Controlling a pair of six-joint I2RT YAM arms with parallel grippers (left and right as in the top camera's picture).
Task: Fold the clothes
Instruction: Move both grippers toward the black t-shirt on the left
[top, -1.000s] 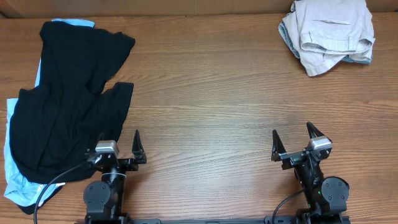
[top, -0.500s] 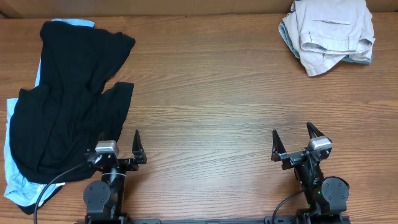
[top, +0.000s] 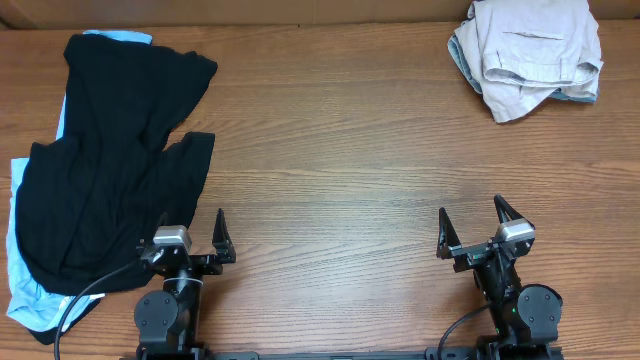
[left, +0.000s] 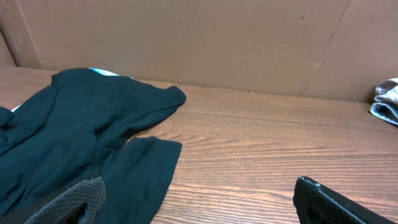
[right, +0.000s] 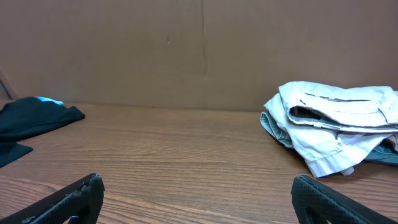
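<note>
A black garment (top: 105, 165) lies spread and rumpled at the table's left side, on top of a light blue garment (top: 18, 260) whose edges show around it. It also shows in the left wrist view (left: 74, 137). A folded pile of beige and grey clothes (top: 530, 50) sits at the far right corner, also in the right wrist view (right: 336, 127). My left gripper (top: 192, 232) is open and empty near the front edge, beside the black garment's lower hem. My right gripper (top: 470, 222) is open and empty at the front right, over bare wood.
The wooden table (top: 340, 170) runs between the two clothing piles. A brown cardboard wall (right: 186, 50) stands behind the table's far edge. Both arm bases sit at the front edge.
</note>
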